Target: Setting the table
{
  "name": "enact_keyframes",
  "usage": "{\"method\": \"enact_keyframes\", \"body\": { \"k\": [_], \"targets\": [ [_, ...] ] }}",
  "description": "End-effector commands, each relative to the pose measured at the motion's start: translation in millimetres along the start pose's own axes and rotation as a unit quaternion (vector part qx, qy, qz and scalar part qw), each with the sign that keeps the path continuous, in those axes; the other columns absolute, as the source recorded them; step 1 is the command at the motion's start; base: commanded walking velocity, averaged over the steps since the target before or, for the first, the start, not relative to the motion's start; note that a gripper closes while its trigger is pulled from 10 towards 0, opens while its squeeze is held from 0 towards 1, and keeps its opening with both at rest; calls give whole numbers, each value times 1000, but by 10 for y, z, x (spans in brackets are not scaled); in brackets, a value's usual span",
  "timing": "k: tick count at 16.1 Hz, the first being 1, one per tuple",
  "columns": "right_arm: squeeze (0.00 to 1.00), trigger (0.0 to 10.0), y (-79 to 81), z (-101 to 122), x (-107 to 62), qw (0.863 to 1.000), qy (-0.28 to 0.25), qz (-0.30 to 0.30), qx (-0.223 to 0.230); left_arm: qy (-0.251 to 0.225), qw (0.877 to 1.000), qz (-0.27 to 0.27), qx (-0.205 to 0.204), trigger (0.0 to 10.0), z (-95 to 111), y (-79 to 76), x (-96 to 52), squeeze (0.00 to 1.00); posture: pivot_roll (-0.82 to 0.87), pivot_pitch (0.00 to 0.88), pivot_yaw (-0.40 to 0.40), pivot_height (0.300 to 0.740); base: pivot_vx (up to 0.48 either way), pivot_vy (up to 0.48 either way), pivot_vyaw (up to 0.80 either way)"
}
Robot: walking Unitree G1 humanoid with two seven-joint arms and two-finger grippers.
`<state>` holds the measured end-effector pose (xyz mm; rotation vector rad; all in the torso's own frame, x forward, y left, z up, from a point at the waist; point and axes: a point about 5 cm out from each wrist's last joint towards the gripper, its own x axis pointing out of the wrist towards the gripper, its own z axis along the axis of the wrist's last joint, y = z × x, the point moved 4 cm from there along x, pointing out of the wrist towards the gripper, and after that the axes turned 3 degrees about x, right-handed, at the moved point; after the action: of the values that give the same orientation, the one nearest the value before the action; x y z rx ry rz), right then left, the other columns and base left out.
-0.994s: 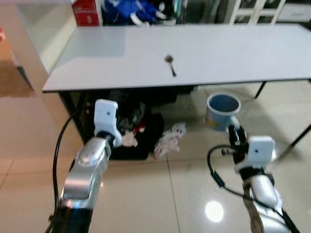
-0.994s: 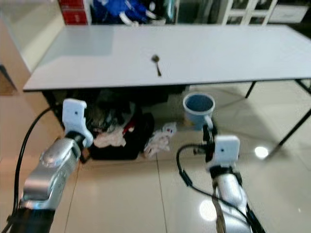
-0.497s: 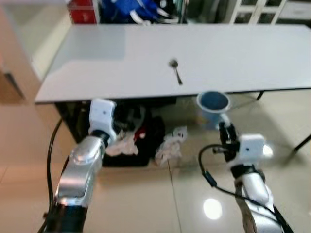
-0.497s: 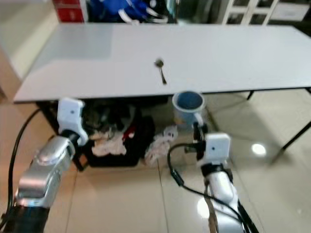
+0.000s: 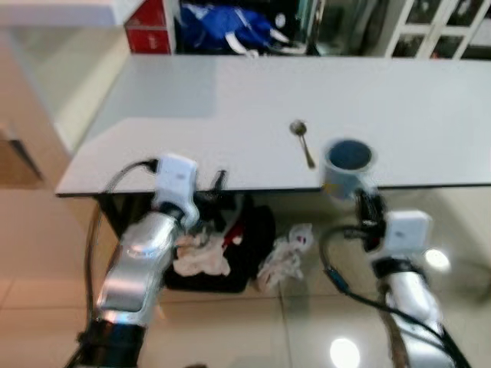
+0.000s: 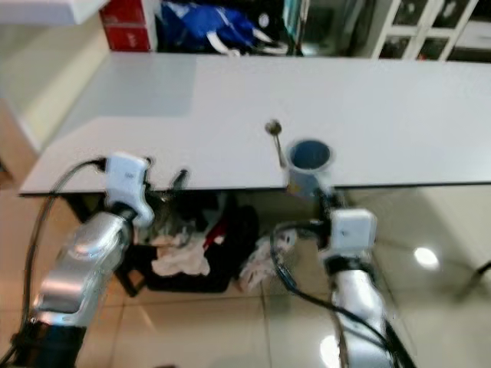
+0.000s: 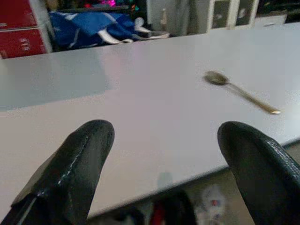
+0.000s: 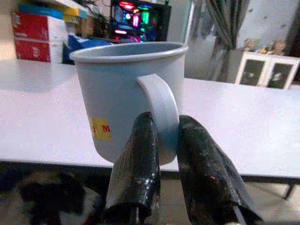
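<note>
One long, pale grey table [image 5: 192, 100] with a flat matte top spreads across the upper part of both eye views, and its near edge runs just above the two silver arms. Behind its far edge there are a red box [image 5: 149, 27] and a heap of blue cloth [image 5: 222, 27], and further to the right some white cabinet doors with dark glass [image 5: 430, 27]. Under the table, on the shiny beige tiled floor [image 5: 46, 245], stands a black basket [image 5: 230, 253] with white and red rags in it, and more white rags lie on the floor just beside it.

The left gripper [image 7: 164, 154] is held at the near edge of the table, and its jaws stand wide apart with nothing between them; the left wrist view looks over the table top between the two black fingers [image 7: 79, 154].

The right gripper [image 8: 161, 154] holds a light blue enamel mug [image 5: 347, 165] with a small yellow label on its side. The jaws are closed narrow on the mug's handle, one finger on each side of it. The mug is upright at the near edge of the table, but I cannot tell whether its bottom touches the top.

A thin metal spoon [image 5: 303, 142] lies flat on the table just to the left of the mug, with its bowl toward the far side.
</note>
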<state>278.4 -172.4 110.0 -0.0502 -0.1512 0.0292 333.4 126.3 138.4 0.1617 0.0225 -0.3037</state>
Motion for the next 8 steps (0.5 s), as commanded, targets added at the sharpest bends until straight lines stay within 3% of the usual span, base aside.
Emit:
{"method": "enact_keyframes", "body": {
  "k": [1, 3, 6, 8],
  "targets": [
    [12, 0, -115, 49, -10, 1000, -10, -14, -13, -13, 1000, -14, 4, 10000, 62, -88, 25, 0, -56, 0, -4, 740, 480, 0, 0],
    [12, 0, -116, 41, -17, 1000, -9, -15, -13, -10, 1000, -11, 1, 10000, 43, -80, 23, 0, -56, 0, -4, 740, 480, 0, 0],
    [12, 0, -102, 30, -13, 1000, -7, -14, -13, -16, 1000, -7, -2, 10000, 56, -54, 21, 0, -57, 0, -1, 740, 0, 0, 0],
    [12, 0, -91, 28, -8, 1000, -6, -11, -14, -10, 1000, -8, 6, 10000, 35, -65, 33, 0, -59, 0, 3, 740, 338, -338, 0]
  ]
}}
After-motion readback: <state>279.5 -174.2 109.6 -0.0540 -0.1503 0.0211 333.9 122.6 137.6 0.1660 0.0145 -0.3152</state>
